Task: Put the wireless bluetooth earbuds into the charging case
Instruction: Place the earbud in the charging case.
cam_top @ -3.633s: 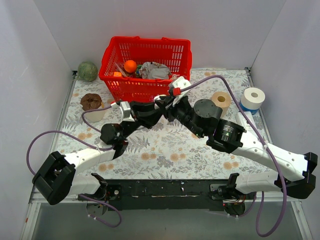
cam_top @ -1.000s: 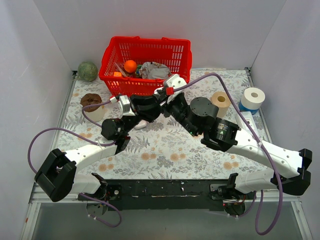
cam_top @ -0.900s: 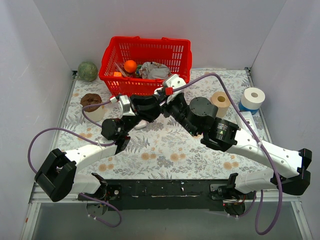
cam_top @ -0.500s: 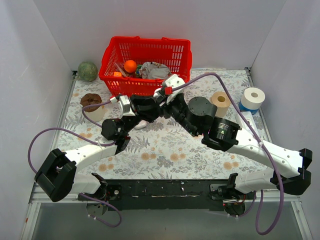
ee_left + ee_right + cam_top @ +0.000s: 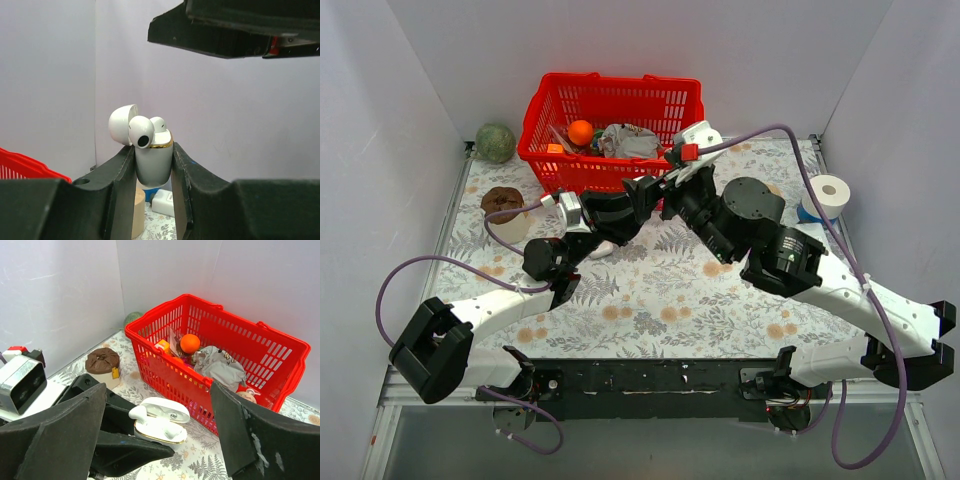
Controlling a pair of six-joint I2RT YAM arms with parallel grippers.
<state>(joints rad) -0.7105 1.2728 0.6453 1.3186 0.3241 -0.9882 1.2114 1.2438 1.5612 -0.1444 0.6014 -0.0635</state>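
Left tool (image 5: 153, 152) pinches the open charging case (image 5: 152, 170); one earbud (image 5: 140, 132) sits proud. Right tool (image 5: 157, 390), spread wide, probably gotta press it home.

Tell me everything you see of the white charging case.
The white glossy oval charging case looks plastic, with a thin gold rim at its mouth. Its hinged lid is flipped open, and two tiny white earbuds sit in the wells, heads showing. It is held upright, pinched at its sides by the left claw.
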